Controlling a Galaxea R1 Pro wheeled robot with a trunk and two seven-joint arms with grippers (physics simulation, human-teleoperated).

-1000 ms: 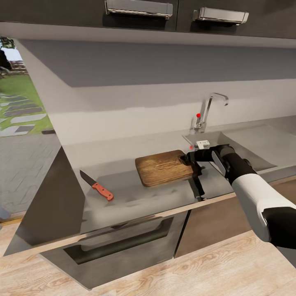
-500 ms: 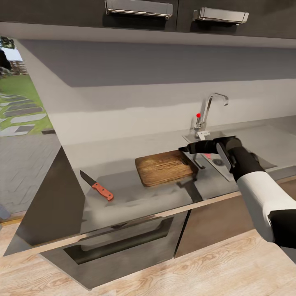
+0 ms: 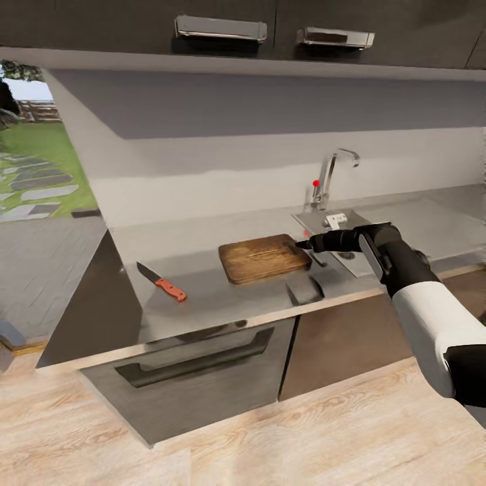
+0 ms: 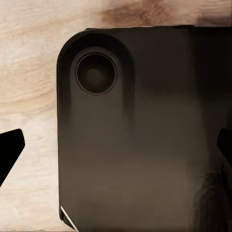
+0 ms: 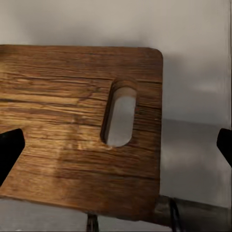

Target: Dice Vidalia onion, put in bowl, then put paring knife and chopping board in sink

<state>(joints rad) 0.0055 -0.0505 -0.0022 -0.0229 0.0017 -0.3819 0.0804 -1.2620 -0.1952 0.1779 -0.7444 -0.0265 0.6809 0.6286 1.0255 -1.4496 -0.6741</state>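
The brown wooden chopping board point(image 3: 263, 258) lies flat on the grey countertop point(image 3: 202, 297), its handle slot toward the sink point(image 3: 317, 223). My right gripper point(image 3: 305, 244) hovers open just above the board's slotted end. The right wrist view looks down on the chopping board point(image 5: 63, 121) and its slot, with my right gripper point(image 5: 116, 147) spread wide. The red-handled paring knife point(image 3: 162, 283) rests on the counter left of the board. My left gripper point(image 4: 116, 150) is open over a dark robot part and wooden floor. The onion and the bowl are out of view.
A chrome faucet point(image 3: 331, 175) with a red dot stands behind the sink, a small white object point(image 3: 335, 219) at its foot. Dark cabinets with a drawer handle point(image 3: 196, 361) sit below the counter. Upper cabinets hang overhead. Wooden floor point(image 3: 270, 445) lies in front.
My right gripper rose from the board's right edge to hover above it. The head camera shifted, so the whole counter sits a little higher and further off in the picture.
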